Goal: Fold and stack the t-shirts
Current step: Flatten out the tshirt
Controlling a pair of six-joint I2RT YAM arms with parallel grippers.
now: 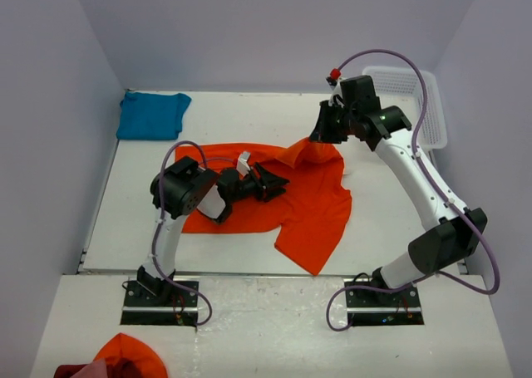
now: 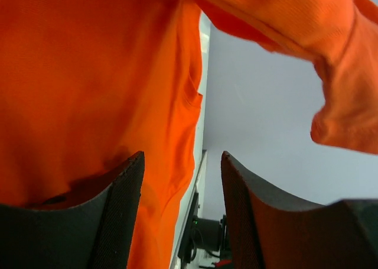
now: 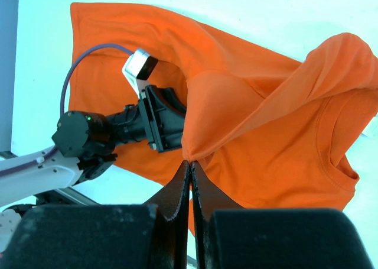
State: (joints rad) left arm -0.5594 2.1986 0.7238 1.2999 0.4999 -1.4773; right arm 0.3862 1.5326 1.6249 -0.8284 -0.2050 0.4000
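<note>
White table (image 1: 391, 228), orange t-shirt (image 1: 316, 203) sprawled mid-frame, teal t-shirt (image 1: 152, 115) folded in the upper left corner. Right gripper (image 1: 320, 135) pinches a raised peak of the orange one upper centre; left gripper (image 1: 278, 183) lies over its middle, jaws apart, holding nothing.

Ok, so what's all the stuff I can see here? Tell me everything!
orange t-shirt: one, bright orange, spread mid-table, one part lifted
teal-blue t-shirt: one, teal-blue, far left corner
basket: one, white, far right corner
cloth heap: one, orange and dark red, near left edge
table: one, white, under the shirts
left fingers: two, black, apart, at the orange t-shirt
right fingers: two, black, shut on the orange t-shirt's lifted part
</note>
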